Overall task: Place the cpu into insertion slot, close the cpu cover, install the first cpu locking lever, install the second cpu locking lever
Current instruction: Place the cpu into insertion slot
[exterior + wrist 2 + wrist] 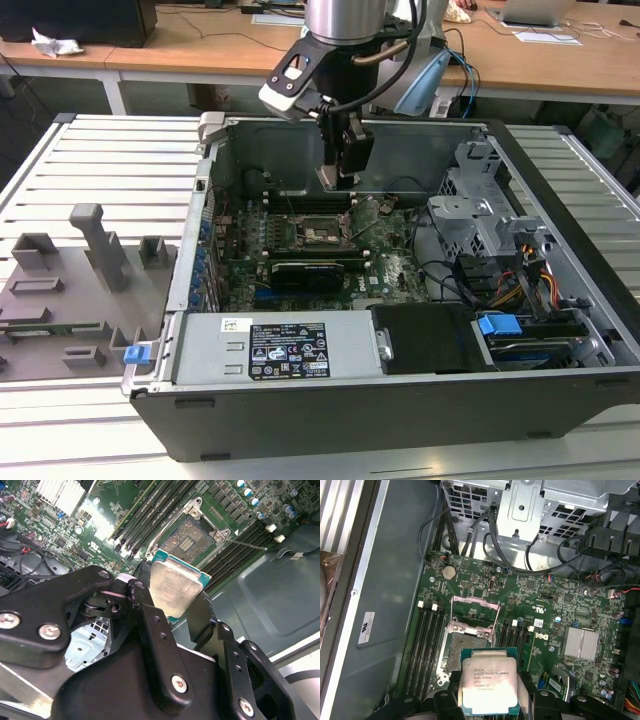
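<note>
holding the cpu [489,684] pinched in your gripper [339,172] near the bare insertion slot [466,652], cpu cover [474,611] raised; placing needs careful squaring up.

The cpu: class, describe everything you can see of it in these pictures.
The cpu is a small, flat, square chip with a silver-grey metal face bearing print, set on a base with green edges. The gripper clamps it by two opposite edges and holds it raised, close to the uncovered insertion slot but not in it.
</note>
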`<state>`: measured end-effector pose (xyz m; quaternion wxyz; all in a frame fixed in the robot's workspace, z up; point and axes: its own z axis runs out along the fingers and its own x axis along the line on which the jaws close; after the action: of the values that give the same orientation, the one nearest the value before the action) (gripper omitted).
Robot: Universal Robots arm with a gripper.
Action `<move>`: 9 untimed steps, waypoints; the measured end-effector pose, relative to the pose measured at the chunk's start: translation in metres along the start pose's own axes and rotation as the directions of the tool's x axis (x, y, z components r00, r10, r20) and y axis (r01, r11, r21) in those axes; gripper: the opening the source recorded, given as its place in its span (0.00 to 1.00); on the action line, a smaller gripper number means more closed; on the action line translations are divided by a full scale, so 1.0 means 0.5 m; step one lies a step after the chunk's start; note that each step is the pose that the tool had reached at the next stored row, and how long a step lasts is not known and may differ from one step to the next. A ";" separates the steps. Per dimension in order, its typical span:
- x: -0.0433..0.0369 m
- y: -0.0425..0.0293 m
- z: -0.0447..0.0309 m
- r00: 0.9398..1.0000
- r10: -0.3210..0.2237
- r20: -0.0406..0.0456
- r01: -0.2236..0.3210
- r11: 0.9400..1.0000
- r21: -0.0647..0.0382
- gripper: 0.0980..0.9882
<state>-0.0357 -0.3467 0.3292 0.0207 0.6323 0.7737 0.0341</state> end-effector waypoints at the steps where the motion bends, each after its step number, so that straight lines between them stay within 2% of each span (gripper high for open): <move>1: 0.000 0.000 0.000 1.000 0.000 0.000 0.000 1.000 0.000 0.48; 5: 0.000 0.000 0.001 1.000 0.009 0.001 -0.009 1.000 0.000 0.48; 9: 0.000 0.000 0.003 0.998 0.056 0.004 -0.056 0.998 -0.001 0.48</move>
<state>-0.0357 -0.3467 0.3277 0.0216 0.6537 0.7557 0.0336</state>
